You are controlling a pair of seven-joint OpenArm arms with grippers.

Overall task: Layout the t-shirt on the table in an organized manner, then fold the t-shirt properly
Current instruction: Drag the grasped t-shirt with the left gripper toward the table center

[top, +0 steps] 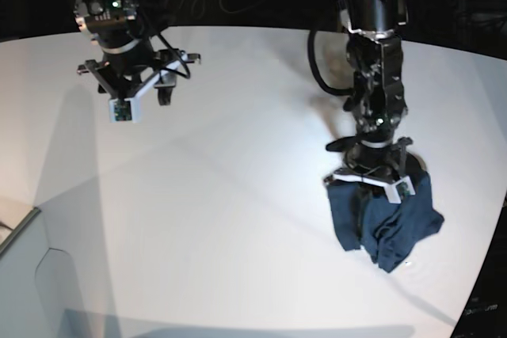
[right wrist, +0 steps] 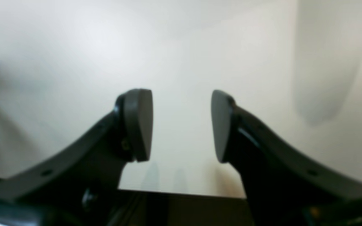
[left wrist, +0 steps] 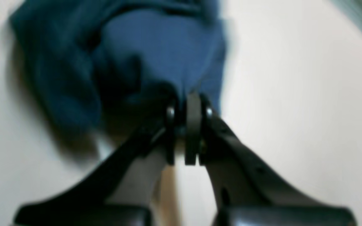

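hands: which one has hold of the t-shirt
The left hand, pinched shut on the bunched navy t-shirt. The right hand hangs open above bare table.

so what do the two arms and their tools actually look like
Both arms are black with looped black cables along them. Each wrist carries a pale grey bracket with a small camera. The left tool has curved black fingers ending in flat dark pads with small silver screws. The right tool has the same curved black fingers with rounded grey pads.
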